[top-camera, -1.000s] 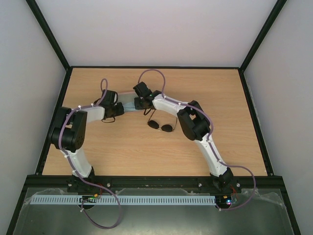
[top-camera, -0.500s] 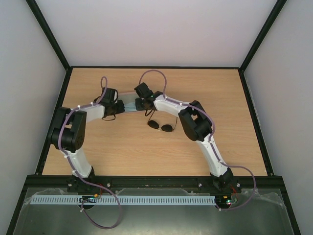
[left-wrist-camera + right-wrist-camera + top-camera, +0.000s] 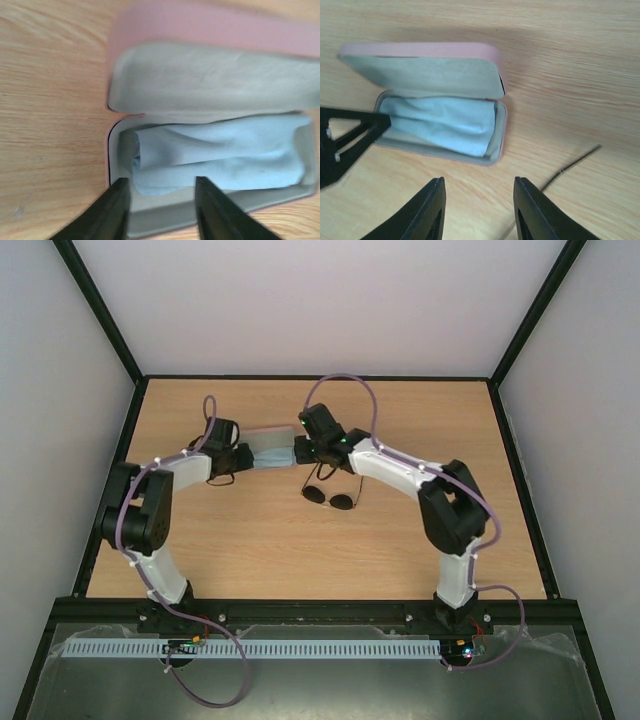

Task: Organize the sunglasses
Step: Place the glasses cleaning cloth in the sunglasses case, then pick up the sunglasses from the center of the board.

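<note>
The left hand [image 3: 161, 192] is spread at the near rim of the open pink case [image 3: 420, 50] holding a blue cloth [image 3: 440, 122], the right hand [image 3: 479, 185] is spread over the table [image 3: 250, 550], and the sunglasses [image 3: 330, 496] lie at the case's five o'clock.

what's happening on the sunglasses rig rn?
Both arms are at the open pink case on the table, with a light blue cloth bunched inside it. The left gripper is at the case's left end, jaws parted over the near rim. The right gripper hovers open off the right end, holding nothing. The round-lens sunglasses lie on the table, on the arms' side of the case, not yet packed.
</note>
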Robot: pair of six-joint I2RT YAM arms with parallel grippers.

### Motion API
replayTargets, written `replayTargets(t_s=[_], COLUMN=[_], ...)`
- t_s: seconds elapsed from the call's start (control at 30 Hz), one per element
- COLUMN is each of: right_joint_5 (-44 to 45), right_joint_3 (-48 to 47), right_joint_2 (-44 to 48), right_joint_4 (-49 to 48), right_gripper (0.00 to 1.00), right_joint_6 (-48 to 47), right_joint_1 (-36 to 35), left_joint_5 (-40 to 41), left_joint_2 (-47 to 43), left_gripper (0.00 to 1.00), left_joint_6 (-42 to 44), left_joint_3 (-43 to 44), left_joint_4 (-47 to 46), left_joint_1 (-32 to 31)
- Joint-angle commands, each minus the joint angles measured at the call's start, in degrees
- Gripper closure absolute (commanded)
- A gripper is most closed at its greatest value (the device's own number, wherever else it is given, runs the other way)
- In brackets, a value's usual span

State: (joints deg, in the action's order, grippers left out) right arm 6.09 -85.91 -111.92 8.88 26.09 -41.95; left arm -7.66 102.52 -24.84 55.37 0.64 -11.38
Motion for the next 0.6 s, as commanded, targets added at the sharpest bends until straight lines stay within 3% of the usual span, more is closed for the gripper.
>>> replayTargets(t_s=[0.0, 0.2, 0.27, 0.33, 0.4, 0.57], right_joint_5=[0.4, 3.1, 3.2, 2.8, 2.5, -0.1], right_joint_3=[7.7, 21.6, 27.2, 31.3, 34.9, 42.6], right_joint_2=[8.6, 24.5, 30.4, 36.7, 43.1, 58.0], right_joint_4=[0.5, 3.0, 3.9, 5.1, 7.3, 12.2], right_gripper=[0.58, 0.5, 0.45, 0.32, 0.02, 0.01], right_joint_6=[-1.2, -1.7, -0.9, 0.2, 1.5, 4.5], right_joint_1=[0.4, 0.5, 0.5, 0.5, 0.5, 0.6], left_joint_5=[0.3, -0.8, -0.4, 0.4, 1.8, 2.2], left_joint_2=[-8.5, -18.3, -22.2, -26.1, -30.5, -42.0], left_gripper=[0.54, 0.22, 0.03, 0.01, 0.01, 0.0], left_joint_6=[0.6, 1.0, 0.6, 0.5, -0.3, -5.2], left_joint_3=[-0.8, -4.4, -5.6, -6.8, -8.5, -12.7], left_joint_4=[2.9, 4.1, 4.9, 6.4, 7.9, 8.6], left_joint_1=[-1.1, -4.0, -6.1, -8.9, -11.7, -19.8])
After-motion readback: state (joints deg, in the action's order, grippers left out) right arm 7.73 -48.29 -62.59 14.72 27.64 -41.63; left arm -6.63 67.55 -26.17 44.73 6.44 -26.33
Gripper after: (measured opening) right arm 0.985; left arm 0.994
